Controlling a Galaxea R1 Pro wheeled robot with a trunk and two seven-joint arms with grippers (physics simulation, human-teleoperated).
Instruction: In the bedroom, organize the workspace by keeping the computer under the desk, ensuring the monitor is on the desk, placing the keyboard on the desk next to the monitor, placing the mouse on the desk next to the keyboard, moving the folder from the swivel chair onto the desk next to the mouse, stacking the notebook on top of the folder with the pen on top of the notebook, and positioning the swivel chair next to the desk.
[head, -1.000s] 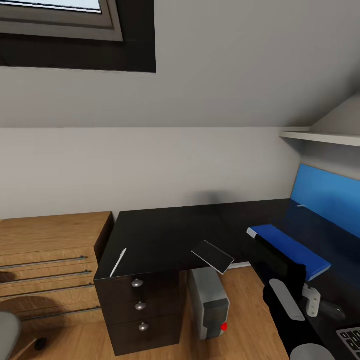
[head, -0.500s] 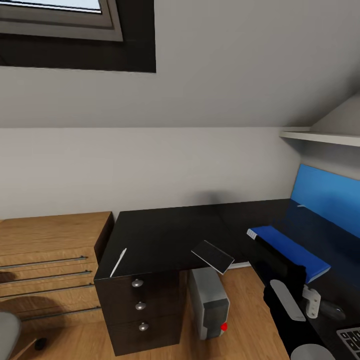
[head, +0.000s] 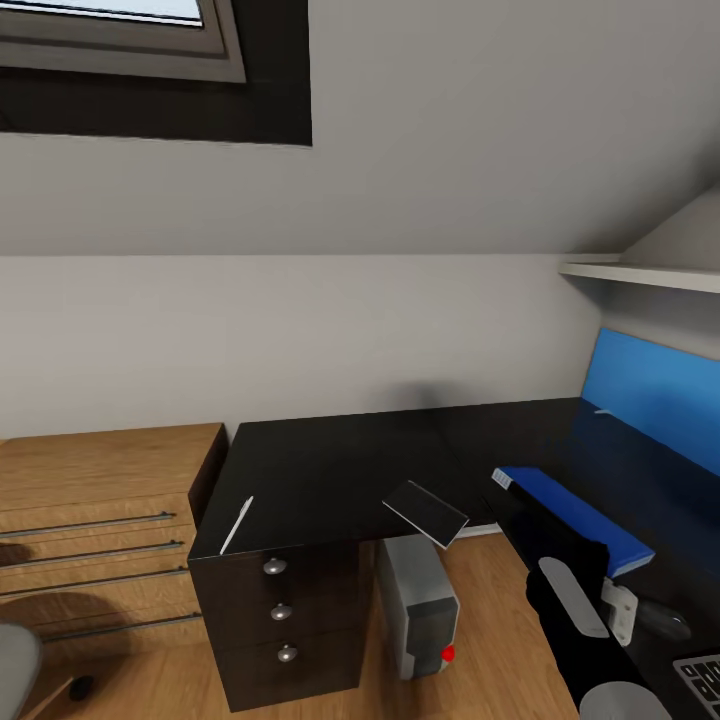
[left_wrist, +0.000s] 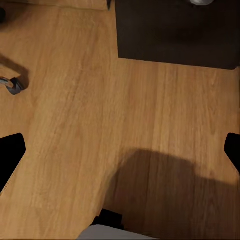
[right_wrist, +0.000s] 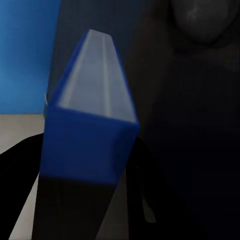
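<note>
Folder (head: 575, 512) in right claw (head: 600, 570) has sunk deskward.

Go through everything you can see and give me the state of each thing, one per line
folder: flat on the desk, clamped in the right pincer
notebook: on the desk, overhanging its front edge
pen: lying at the desk's left edge
computer: upright on the floor under the desk
drawers: all three shut
left pincer: open above the floor
</note>
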